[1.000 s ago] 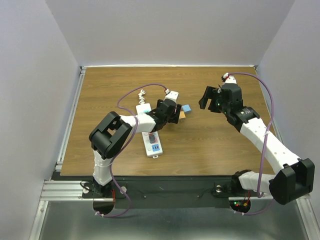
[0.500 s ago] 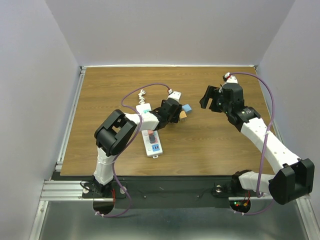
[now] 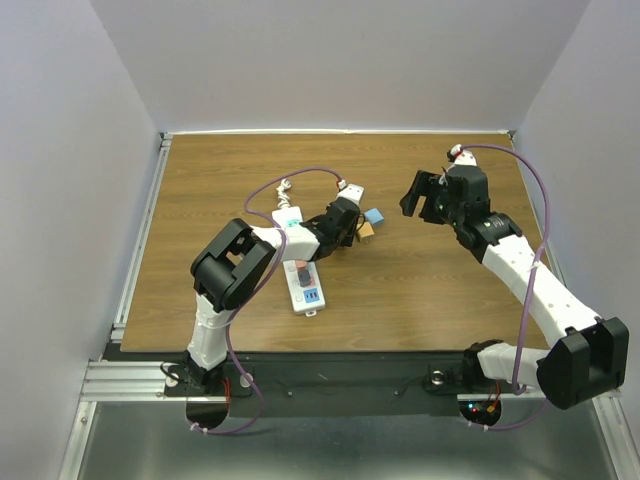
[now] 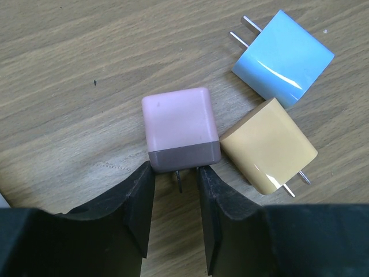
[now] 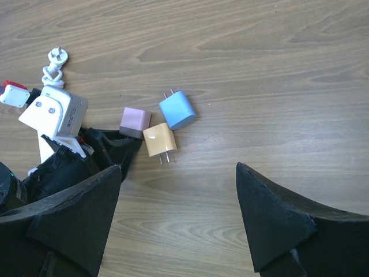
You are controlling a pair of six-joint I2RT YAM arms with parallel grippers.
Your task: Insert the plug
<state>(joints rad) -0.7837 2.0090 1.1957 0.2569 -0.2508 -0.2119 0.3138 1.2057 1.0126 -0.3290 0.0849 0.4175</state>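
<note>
My left gripper (image 4: 176,180) has edged forward, mid-bench: jaws narrow, straddling the prong end of the pink plug (image 4: 180,124), gripping it. Plug flat, beside tan plug (image 4: 268,147). Grasp looks just made. right gripper (image 3: 420,198) wide, idle.

3 plugs (image 5: 158,138) clustered, behind-R of pwr strip (image 3: 303,285).
</note>
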